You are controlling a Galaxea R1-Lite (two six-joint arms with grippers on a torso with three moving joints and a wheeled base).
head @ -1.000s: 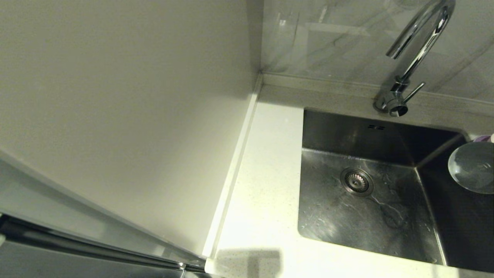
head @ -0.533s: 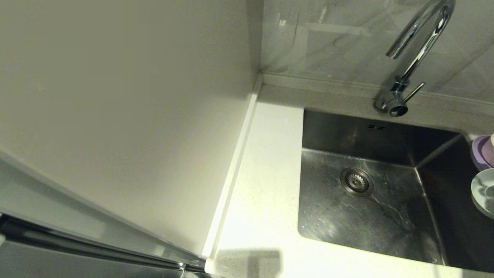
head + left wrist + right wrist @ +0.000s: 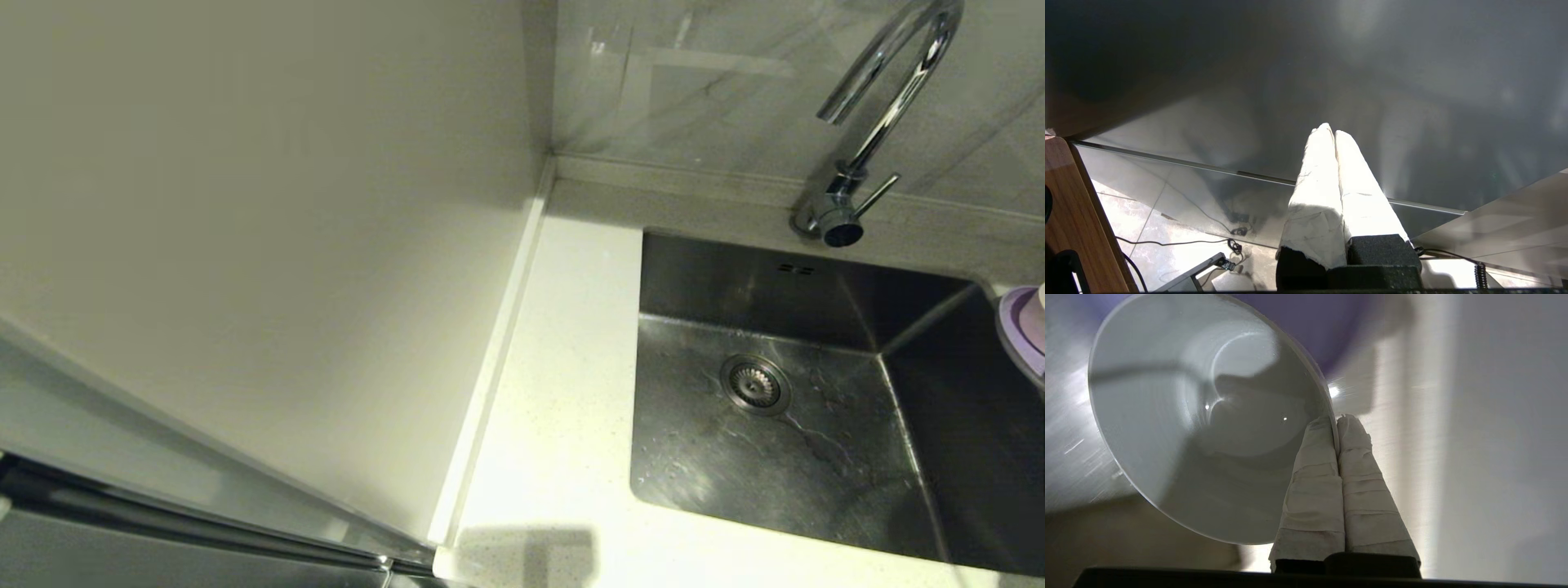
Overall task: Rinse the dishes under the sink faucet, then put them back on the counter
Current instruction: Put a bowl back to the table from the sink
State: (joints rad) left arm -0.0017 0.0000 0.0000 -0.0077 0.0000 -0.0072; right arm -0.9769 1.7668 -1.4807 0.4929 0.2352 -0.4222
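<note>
**Trainee:** Where's the bowl [image 3: 1208, 428] at the moment?

**Me:** I have it in the right gripper [image 3: 1337, 421], jaws clamped on its rim, one wrapped finger inside the wall and one outside. It hangs tilted on edge, hollow facing my wrist camera. The head view doesn't show it at all, so I judge it's out past the sink's [image 3: 784, 392] right side. The lilac plate [image 3: 1019, 333] sits at that edge of the counter [image 3: 563, 392], with something pale on it, probably the cup.

**Trainee:** How will it handle?

**Me:** Stiff, light, glazed, and I'd guess wet, so slippery. It's breakable too, and a pinch on one thin spot of rim lets it swing. I'd set it down gently, base first, clear of the plate.

**Trainee:** Better place to hold it?

**Me:** The rim is the only real option; the outside curve gives the pads nothing to bite.

**Trainee:** And the left gripper [image 3: 1334, 132]?

**Me:** Clenched on nothing, parked low away from the faucet [image 3: 878, 122] and sink
</note>
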